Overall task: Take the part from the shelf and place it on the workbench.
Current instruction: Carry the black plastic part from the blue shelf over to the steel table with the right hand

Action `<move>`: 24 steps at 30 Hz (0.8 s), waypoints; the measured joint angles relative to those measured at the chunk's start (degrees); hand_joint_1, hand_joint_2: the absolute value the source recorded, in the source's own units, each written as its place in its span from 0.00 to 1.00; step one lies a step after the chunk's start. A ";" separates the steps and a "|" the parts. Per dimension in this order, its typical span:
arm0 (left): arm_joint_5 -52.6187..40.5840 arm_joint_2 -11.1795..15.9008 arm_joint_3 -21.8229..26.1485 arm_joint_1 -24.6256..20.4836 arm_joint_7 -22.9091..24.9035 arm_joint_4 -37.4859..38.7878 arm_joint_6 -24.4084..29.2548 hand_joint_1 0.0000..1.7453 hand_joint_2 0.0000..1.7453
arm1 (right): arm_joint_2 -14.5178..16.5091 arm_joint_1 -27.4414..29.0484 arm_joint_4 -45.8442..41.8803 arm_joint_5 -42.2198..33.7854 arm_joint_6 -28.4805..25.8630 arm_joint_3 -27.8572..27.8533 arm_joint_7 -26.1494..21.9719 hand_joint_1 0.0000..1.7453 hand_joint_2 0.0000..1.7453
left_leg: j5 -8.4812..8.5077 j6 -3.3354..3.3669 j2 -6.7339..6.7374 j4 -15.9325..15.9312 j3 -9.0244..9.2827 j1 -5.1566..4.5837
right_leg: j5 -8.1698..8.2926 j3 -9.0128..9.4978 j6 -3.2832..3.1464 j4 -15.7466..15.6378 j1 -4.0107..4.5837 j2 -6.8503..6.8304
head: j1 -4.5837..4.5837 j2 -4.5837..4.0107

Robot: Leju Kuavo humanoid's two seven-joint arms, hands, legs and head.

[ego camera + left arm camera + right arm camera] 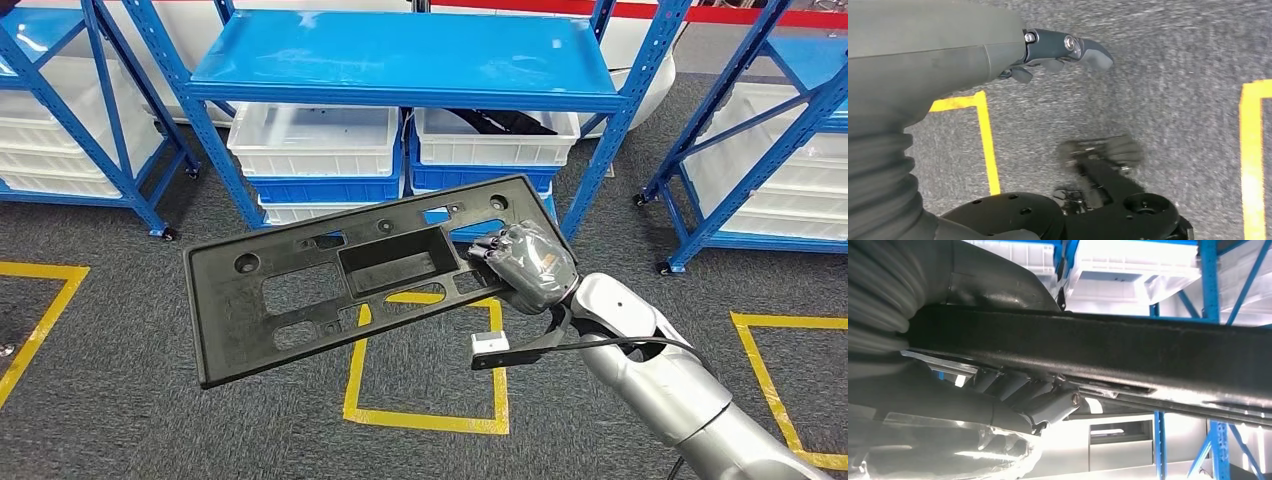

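The part is a flat black plastic panel with several cut-outs and a recessed middle pocket. It hangs tilted in the air in front of the blue shelf, over the grey carpet. My right hand grips its right end, fingers wrapped over the edge. The right wrist view looks along the panel's dark edge, with my right hand's fingers curled beneath it. My left hand hangs over the floor, fingers loosely curled and holding nothing.
White and blue bins sit on the shelf's lower level. More blue racks stand at left and right. Yellow tape squares mark the grey carpet.
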 joint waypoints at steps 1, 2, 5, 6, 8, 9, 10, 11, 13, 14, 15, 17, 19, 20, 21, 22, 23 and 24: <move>-0.02 0.01 0.02 -0.04 -0.01 0.00 0.01 0.00 1.00 | 0.07 0.04 0.01 0.09 0.00 0.00 -0.02 0.95 1.00 | 0.89 -0.14 0.01 0.72 1.34 0.12 | 0.61 -1.10 0.22 0.28 -0.04 0.02 | -0.01 0.00; -0.05 0.02 0.04 -0.09 -0.04 0.00 0.03 0.00 1.00 | 0.13 0.07 0.02 0.20 0.00 -0.01 -0.04 0.95 1.00 | 2.07 -0.20 0.02 -0.19 3.58 0.26 | 1.17 -2.19 0.47 0.62 -0.11 0.05 | -0.03 0.00; -0.47 0.05 0.04 -0.36 -0.61 -0.09 0.27 0.00 1.00 | 0.14 -0.01 -0.04 0.41 0.00 -0.25 -0.10 0.95 1.00 | 0.46 0.38 -0.22 -10.70 12.01 0.22 | 2.25 -4.16 1.52 1.45 -0.02 0.11 | 0.05 0.00; -0.62 0.05 0.03 -0.46 -0.85 -0.12 0.39 0.00 1.00 | 0.15 -0.07 -0.08 0.44 0.01 -0.37 -0.11 0.95 1.00 | -0.62 0.88 -0.30 -13.01 13.35 -0.03 | 2.64 -4.39 1.97 1.50 0.08 0.09 | 0.15 0.00; -0.69 0.04 0.02 -0.50 -1.06 -0.13 0.51 0.00 1.00 | 0.18 -0.11 -0.15 0.43 0.07 -0.51 -0.11 0.95 1.00 | -0.25 2.21 -0.26 -13.97 13.45 -0.55 | 3.48 -4.55 2.87 1.21 0.31 0.06 | 0.37 0.00; -0.71 0.02 0.02 -0.51 -1.09 -0.13 0.52 0.00 1.00 | 0.14 -0.08 -0.17 0.41 0.19 -0.56 -0.12 0.95 1.00 | 0.31 2.83 -0.09 -14.33 13.27 -0.67 | 3.51 -4.94 3.15 1.46 0.28 0.08 | 0.41 0.00; -0.72 0.01 0.03 -0.52 -1.11 -0.13 0.52 0.00 1.00 | 0.08 -0.03 -0.20 0.39 0.35 -0.58 -0.13 0.95 1.00 | 0.73 3.06 -0.05 -14.59 12.99 -0.83 | 2.70 -5.34 2.86 1.49 0.39 0.12 | 0.52 0.00; -0.72 -0.02 0.03 -0.51 -1.13 -0.13 0.52 0.00 1.00 | 0.00 0.02 -0.20 0.40 0.51 -0.62 -0.14 0.95 1.00 | 1.20 3.11 -0.05 -14.85 12.66 -0.98 | 1.59 -5.71 2.22 1.67 0.53 0.18 | 0.58 0.00; -0.73 -0.05 0.04 -0.48 -1.18 -0.13 0.52 0.00 1.00 | -0.09 0.15 -0.21 0.40 0.74 -0.71 -0.15 0.95 1.00 | 1.80 2.98 -0.18 -14.91 11.74 -1.44 | -0.36 -6.15 0.94 1.42 0.68 0.29 | 0.63 0.00; -0.73 -0.06 0.04 -0.45 -1.20 -0.13 0.52 0.00 1.00 | -0.10 0.22 -0.22 0.39 0.77 -0.77 -0.15 0.95 1.00 | 2.25 3.15 -0.21 -14.96 11.37 -1.54 | -0.30 -6.32 0.83 1.30 0.70 0.33 | 0.62 0.00; -0.73 -0.08 0.04 -0.44 -1.22 -0.13 0.52 0.00 1.00 | -0.10 0.27 -0.22 0.38 0.80 -0.83 -0.15 0.95 1.00 | 2.64 3.38 -0.22 -14.99 11.02 -1.60 | 0.19 -6.54 1.03 1.05 0.68 0.34 | 0.60 0.00; -0.75 -0.13 0.04 -0.40 -1.22 -0.13 0.51 0.00 1.00 | -0.10 0.28 -0.22 0.39 0.81 -0.89 -0.15 0.95 1.00 | 3.16 3.66 -0.27 -14.96 10.56 -1.68 | 2.44 -6.69 1.87 0.33 0.57 0.34 | 0.64 0.00; -0.79 -0.20 0.04 -0.38 -1.21 -0.13 0.50 0.00 1.00 | -0.10 0.29 -0.22 0.41 0.81 -0.91 -0.15 0.95 1.00 | 3.46 3.89 -0.37 -14.91 10.30 -1.83 | 5.61 -6.66 3.18 -0.60 0.33 0.34 | 0.64 0.00; -0.80 -0.21 0.04 -0.38 -1.21 -0.13 0.51 0.00 1.00 | -0.10 0.29 -0.22 0.40 0.81 -0.92 -0.15 0.95 1.00 | 3.57 3.96 -0.41 -14.90 10.18 -1.89 | 6.65 -6.68 3.52 -0.90 0.23 0.33 | 0.63 0.00; -0.80 -0.22 0.04 -0.38 -1.21 -0.13 0.51 0.00 1.00 | -0.09 0.29 -0.22 0.39 0.81 -0.93 -0.15 0.95 1.00 | 3.68 4.01 -0.44 -14.89 10.06 -1.92 | 7.18 -6.74 3.61 -1.04 0.17 0.33 | 0.62 0.00; -0.81 -0.22 0.04 -0.38 -1.21 -0.13 0.52 0.00 1.00 | -0.09 0.28 -0.22 0.39 0.82 -0.94 -0.15 0.95 1.00 | 3.76 4.02 -0.45 -14.89 9.96 -1.94 | 7.20 -6.82 3.49 -1.06 0.15 0.33 | 0.62 0.00; -0.83 -0.22 0.04 -0.38 -1.21 -0.13 0.52 0.00 1.00 | -0.08 0.28 -0.22 0.40 0.85 -0.94 -0.16 0.95 1.00 | 3.82 4.00 -0.45 -14.89 9.88 -1.94 | 7.28 -6.88 3.41 -1.07 0.15 0.33 | 0.62 0.00; -0.86 -0.22 0.04 -0.38 -1.21 -0.13 0.52 0.00 1.00 | -0.09 0.28 -0.22 0.42 0.90 -0.94 -0.16 0.95 1.00 | 3.86 3.98 -0.45 -14.89 9.84 -1.94 | 7.31 -6.92 3.40 -1.07 0.15 0.33 | 0.62 0.00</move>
